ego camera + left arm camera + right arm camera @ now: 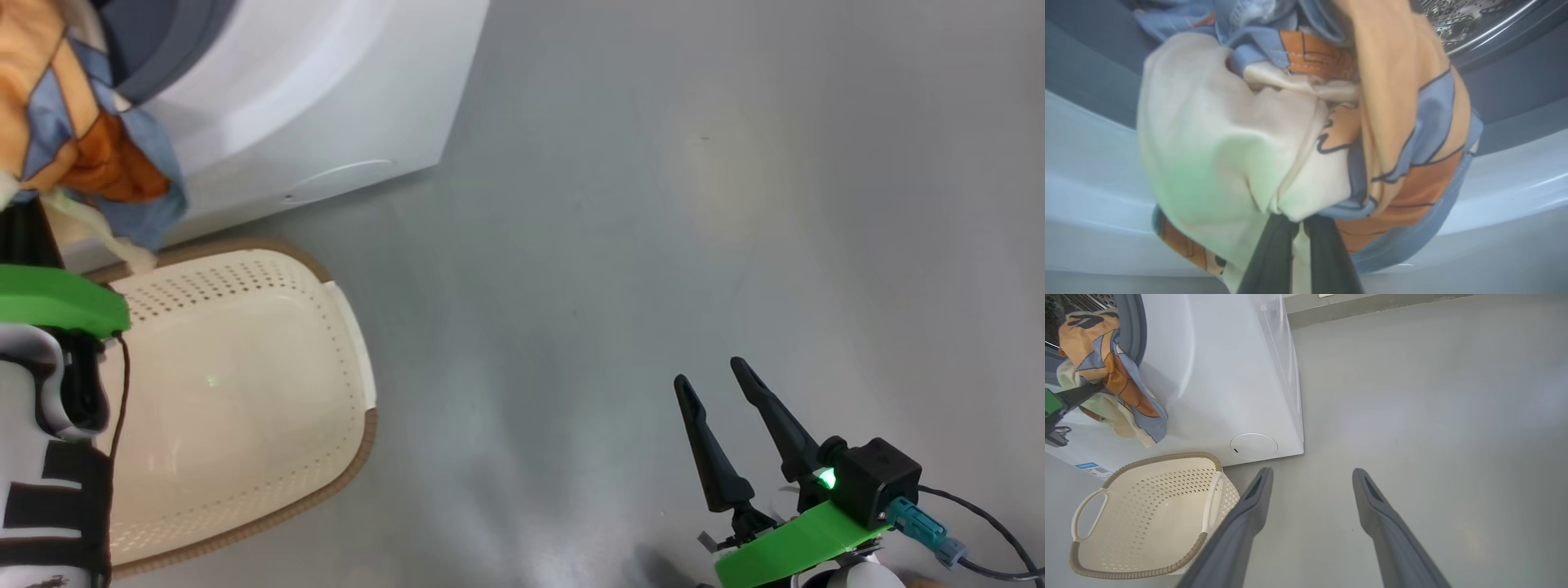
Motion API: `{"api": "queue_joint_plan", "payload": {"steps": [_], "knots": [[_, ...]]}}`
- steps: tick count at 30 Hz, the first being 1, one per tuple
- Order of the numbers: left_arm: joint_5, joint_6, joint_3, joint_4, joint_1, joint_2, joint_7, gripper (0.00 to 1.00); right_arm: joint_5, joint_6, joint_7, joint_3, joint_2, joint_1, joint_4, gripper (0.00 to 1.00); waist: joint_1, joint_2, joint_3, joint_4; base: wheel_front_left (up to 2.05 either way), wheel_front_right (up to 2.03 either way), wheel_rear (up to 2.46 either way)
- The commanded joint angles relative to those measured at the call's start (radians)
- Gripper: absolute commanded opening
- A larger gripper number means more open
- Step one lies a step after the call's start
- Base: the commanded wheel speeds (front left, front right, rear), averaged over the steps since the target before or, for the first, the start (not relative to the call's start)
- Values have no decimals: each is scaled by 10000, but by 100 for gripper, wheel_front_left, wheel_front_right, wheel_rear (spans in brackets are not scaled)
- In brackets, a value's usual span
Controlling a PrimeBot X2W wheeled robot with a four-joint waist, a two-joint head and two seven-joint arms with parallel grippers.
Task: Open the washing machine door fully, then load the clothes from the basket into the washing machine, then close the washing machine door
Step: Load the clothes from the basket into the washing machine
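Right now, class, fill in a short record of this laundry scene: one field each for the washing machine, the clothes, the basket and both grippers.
washing machine: mouth open, steel drum visible
clothes: one bundle, gripped, hanging at the mouth
left gripper: shut on the clothes
right gripper: open, holding nothing, above the floor
basket: on the floor before the machine, no clothes seen inside

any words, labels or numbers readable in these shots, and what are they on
None can be read.
The sticker low on the washing machine front, blue header with small print: too small to read.
Black blocky marks on the pale left forearm: cut off by the frame, unreadable.
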Motion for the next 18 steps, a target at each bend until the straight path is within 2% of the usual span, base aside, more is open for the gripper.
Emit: {"api": "queue_joint_plan", "payload": {"steps": [1, 5, 10, 14, 18], "knots": [[-49, -62, 172, -572, 185, 307, 38, 0, 94, 16, -49, 205, -95, 43, -150, 100, 0, -1, -96, 145, 0, 0, 0], [-202, -19, 92, -1817, 191, 244, 540, 0, 71, 16, -49, 230, -95, 17, -98, 100, 0, -1, -182, 223, 0, 0, 0], [-232, 379, 59, -3024, -178, 328, 1345, 0, 116, 16, -49, 395, -95, 12, -62, 100, 0, -1, -234, 59, 0, 0, 0], [-143, 649, 58, -3176, -674, 490, 1723, 0, 205, 16, -49, 531, -95, 56, -47, 100, 0, -1, -228, -176, 0, 0, 0], [154, 832, -40, -2562, -1482, 906, 2035, 0, 302, 16, -49, 697, -95, 150, -39, 100, 0, -1, -210, -616, 0, 0, 0]]}}
